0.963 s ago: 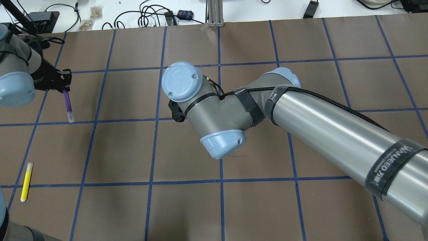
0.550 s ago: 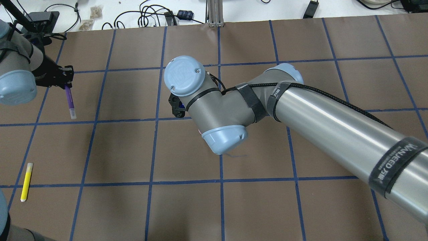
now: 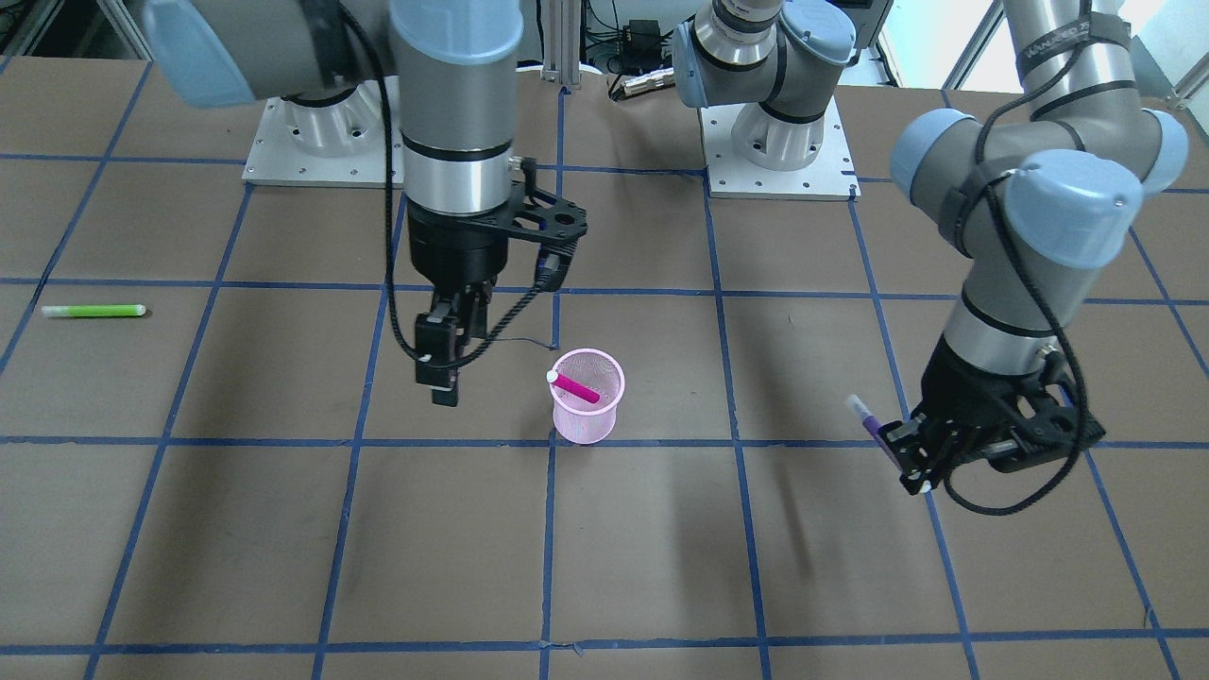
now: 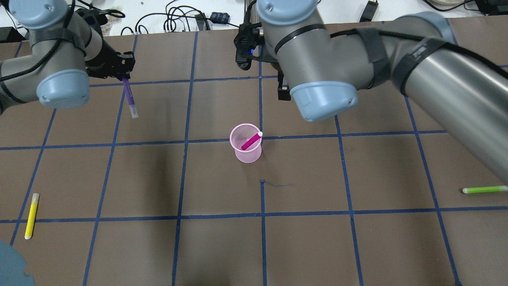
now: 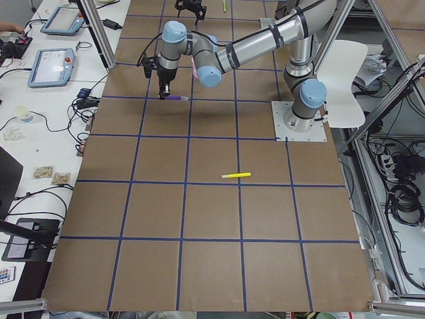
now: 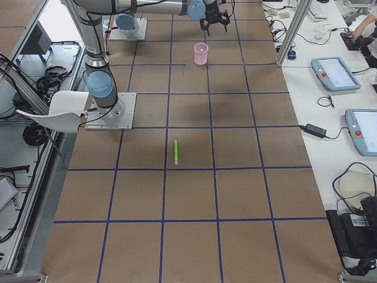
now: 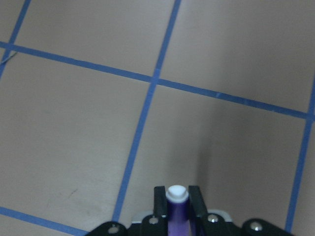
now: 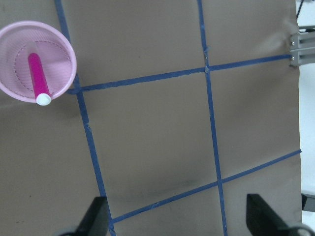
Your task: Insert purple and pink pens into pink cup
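The pink mesh cup stands upright near the table's middle, also in the front view and the right wrist view. The pink pen leans inside it, white cap up. My left gripper is shut on the purple pen and holds it in the air to the left of the cup, cap pointing toward the near edge; the left wrist view shows the pen between the fingers. My right gripper hangs beside the cup, apart from it, open and empty.
A yellow pen lies at the near left of the brown gridded table. A green pen lies at the right, also in the front view. Cables and a metal post sit beyond the table's far edge.
My right arm has lifted and swung away toward the far side, uncovering the cup with the pink pen in it. My left gripper has carried the purple pen right and farther back.
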You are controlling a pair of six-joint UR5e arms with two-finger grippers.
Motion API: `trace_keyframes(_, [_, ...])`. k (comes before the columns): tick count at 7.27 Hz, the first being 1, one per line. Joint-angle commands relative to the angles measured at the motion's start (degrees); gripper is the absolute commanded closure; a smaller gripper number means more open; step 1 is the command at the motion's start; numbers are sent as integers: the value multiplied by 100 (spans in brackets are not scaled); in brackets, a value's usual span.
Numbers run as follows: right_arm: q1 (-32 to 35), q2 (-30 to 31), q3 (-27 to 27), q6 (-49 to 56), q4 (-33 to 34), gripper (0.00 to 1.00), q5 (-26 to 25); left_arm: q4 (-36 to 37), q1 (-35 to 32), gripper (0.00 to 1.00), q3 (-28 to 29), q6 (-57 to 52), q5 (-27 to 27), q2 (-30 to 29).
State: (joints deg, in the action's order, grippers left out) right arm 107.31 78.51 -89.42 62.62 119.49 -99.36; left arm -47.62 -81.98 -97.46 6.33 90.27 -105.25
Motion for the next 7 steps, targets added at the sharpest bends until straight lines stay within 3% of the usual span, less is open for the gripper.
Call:
trace_keyframes(1, [-674, 531, 162, -65, -671, 0, 119, 471, -930, 100, 8, 717, 52, 145])
trace_keyframes(3, [-983, 788, 57, -248, -1243, 0, 136, 1163, -1677, 100, -98, 1439, 357, 15])
trace_keyframes(4, [-958, 911, 4, -1233, -1253, 0, 162, 1368, -2151, 100, -202, 1816, 812, -65])
trace_keyframes(7, [-914, 964, -49, -4818, -1288, 0, 645, 1528, -2621, 100, -536, 2574, 1028, -101])
